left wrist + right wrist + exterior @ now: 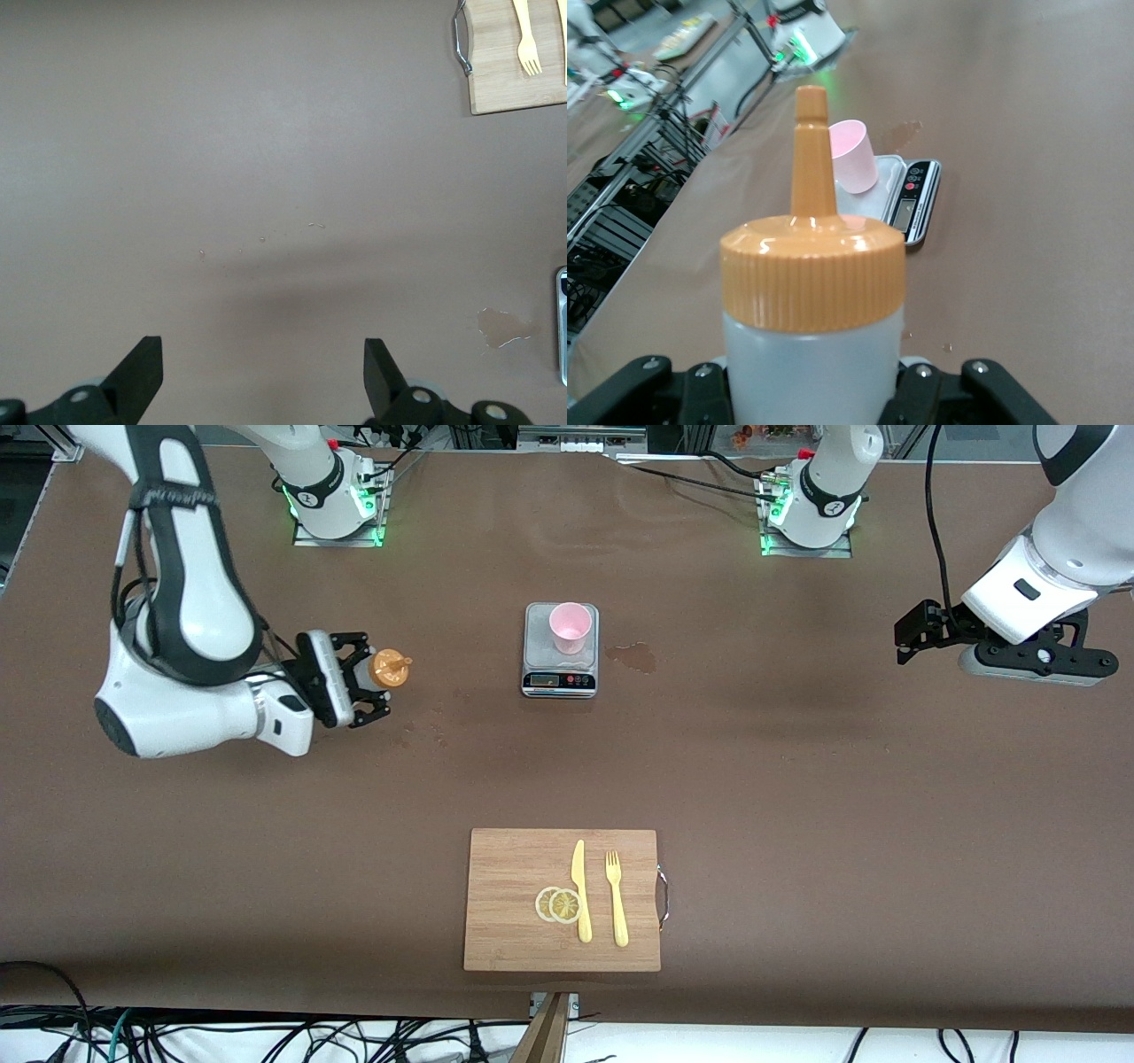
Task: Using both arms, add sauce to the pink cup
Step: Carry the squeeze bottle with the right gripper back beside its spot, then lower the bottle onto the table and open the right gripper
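Observation:
The sauce bottle (390, 669), whitish with an orange nozzle cap, is held tilted in my right gripper (361, 677), which is shut on its body over the table toward the right arm's end. In the right wrist view the bottle (813, 354) fills the foreground between the fingers. The pink cup (570, 627) stands upright on a small grey kitchen scale (560, 677) at the table's middle; it also shows in the right wrist view (852, 155). My left gripper (1036, 662) hangs open and empty over bare table at the left arm's end, with its fingers (142, 372) wide apart.
A wooden cutting board (514, 895) lies nearer the front camera, with lemon slices (558, 904), a yellow knife (580, 890) and a yellow fork (616, 899). A wet stain (633, 657) marks the table beside the scale.

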`<state>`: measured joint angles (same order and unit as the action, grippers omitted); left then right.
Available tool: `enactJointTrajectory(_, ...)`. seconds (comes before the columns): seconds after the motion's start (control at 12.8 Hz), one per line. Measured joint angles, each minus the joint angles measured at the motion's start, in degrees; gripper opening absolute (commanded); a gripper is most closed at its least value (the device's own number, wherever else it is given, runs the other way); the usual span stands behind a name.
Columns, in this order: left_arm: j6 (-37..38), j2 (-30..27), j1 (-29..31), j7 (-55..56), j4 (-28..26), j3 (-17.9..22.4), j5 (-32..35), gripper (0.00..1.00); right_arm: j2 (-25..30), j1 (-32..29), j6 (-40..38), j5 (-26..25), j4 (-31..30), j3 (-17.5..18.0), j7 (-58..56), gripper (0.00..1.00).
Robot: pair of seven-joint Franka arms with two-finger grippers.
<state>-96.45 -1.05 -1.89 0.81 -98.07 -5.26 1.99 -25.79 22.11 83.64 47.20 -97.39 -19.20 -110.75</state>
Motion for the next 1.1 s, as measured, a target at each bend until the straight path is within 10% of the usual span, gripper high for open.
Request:
enactJointTrajectory(0.55, 0.0, 0.0, 0.0, 0.0, 0.0, 0.0, 0.0, 1.0, -13.8, -10.6, -10.2, 5.6, 0.0, -1.4, -31.8, 0.35)
enactJointTrajectory(1.1, 0.1, 0.0, 0.0, 0.0, 0.0, 0.0, 0.0, 1.0, -21.1, -13.0, -15.5, 11.2, 0.9, -0.8, -40.7, 0.5)
